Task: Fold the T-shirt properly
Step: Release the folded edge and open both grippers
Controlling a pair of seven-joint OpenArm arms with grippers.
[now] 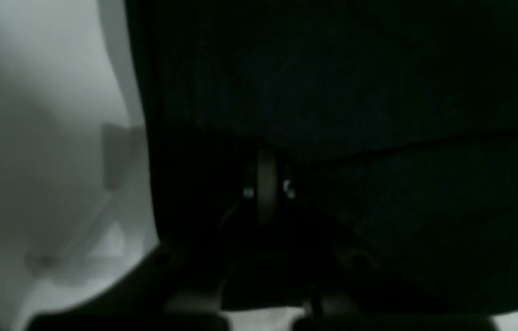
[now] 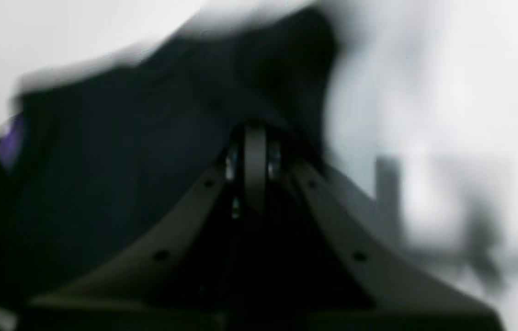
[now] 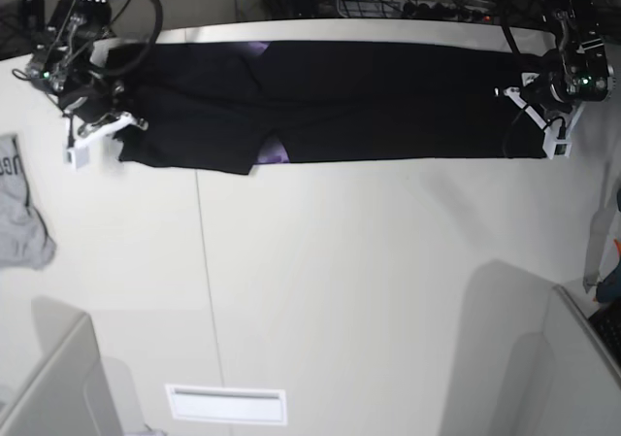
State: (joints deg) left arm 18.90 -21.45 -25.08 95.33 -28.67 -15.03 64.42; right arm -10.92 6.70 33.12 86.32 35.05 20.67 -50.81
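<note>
The T-shirt [image 3: 369, 96] lay along the far edge of the table [image 3: 369, 281], already folded lengthwise into a long black band, a purple scrap of print showing at its near edge and another near its far edge. A grey garment [image 3: 21, 218] sat well apart from the shirt, off its right-arm end, at the table's side.

Right gripper [image 3: 97, 137] was at one end of the shirt, left gripper [image 3: 553, 116] at the other — both well above the table top.

- Right wrist view: jaws drawn together to a point, black cloth [image 2: 125, 161] bunched right at the tips. Looked pinched on the shirt, though blur kept me from being sure of the bite.
- Left wrist view: very dark; jaws also looked drawn in, with cloth [image 1: 355, 92] all round. Whether fabric sat between them — could not tell.

Handling, as I judged it: light, limp cotton, no stiffness, would sag between two holds and slide easily over the smooth table. Not fragile. Layers could slip apart, so the hold ought to take every layer at the end corners, both ends moved together.
</note>
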